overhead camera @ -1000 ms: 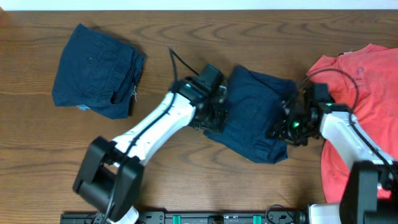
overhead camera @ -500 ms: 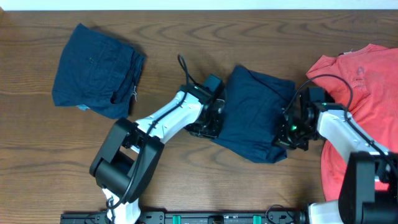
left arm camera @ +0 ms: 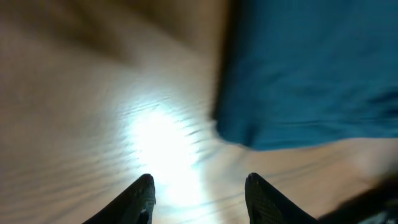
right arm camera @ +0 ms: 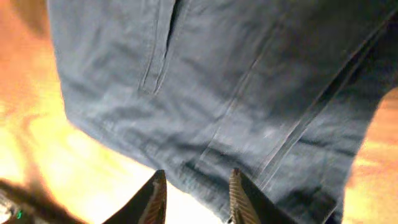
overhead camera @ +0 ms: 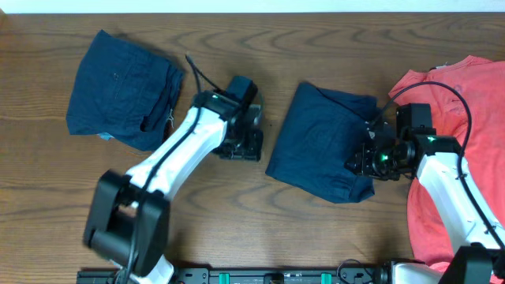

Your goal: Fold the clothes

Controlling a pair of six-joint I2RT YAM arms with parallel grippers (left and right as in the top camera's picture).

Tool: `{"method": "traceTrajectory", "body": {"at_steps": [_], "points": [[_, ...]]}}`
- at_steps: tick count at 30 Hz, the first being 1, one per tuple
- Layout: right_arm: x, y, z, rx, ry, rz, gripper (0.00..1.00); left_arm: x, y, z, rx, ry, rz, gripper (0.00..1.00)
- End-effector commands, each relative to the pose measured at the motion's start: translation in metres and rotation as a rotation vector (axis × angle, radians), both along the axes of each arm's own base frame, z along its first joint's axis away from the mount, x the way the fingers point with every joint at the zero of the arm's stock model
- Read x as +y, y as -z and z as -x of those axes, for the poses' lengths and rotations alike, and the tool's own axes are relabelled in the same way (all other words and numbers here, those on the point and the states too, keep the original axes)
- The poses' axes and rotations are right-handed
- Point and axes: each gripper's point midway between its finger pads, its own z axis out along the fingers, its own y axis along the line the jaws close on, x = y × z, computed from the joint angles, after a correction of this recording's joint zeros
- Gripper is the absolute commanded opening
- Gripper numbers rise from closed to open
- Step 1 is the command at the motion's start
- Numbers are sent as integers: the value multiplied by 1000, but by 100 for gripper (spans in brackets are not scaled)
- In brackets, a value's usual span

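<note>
Item 1: folded navy shorts (overhead camera: 118, 88), far left of the bench (overhead camera: 260, 47), set aside as finished, I judge.
Item 2: second navy shorts (overhead camera: 319, 146), centre-right, lying flat.
My left end effector (left arm camera: 199, 182): fingers apart, empty, over bare wood beside item 2.
My right end effector (right arm camera: 198, 177): fingers apart, empty, at its right edge.
Red garment (overhead camera: 473, 95): far right, unfolded.
</note>
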Motion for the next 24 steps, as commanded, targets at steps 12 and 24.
{"method": "traceTrajectory", "body": {"at_steps": [12, 24], "points": [[-18, 80, 51, 238, 179, 243, 1, -61, 13, 20, -14, 163, 67, 49], [-43, 86, 47, 232, 321, 371, 1, -79, 71, 36, 71, 240, 4, 20]]}}
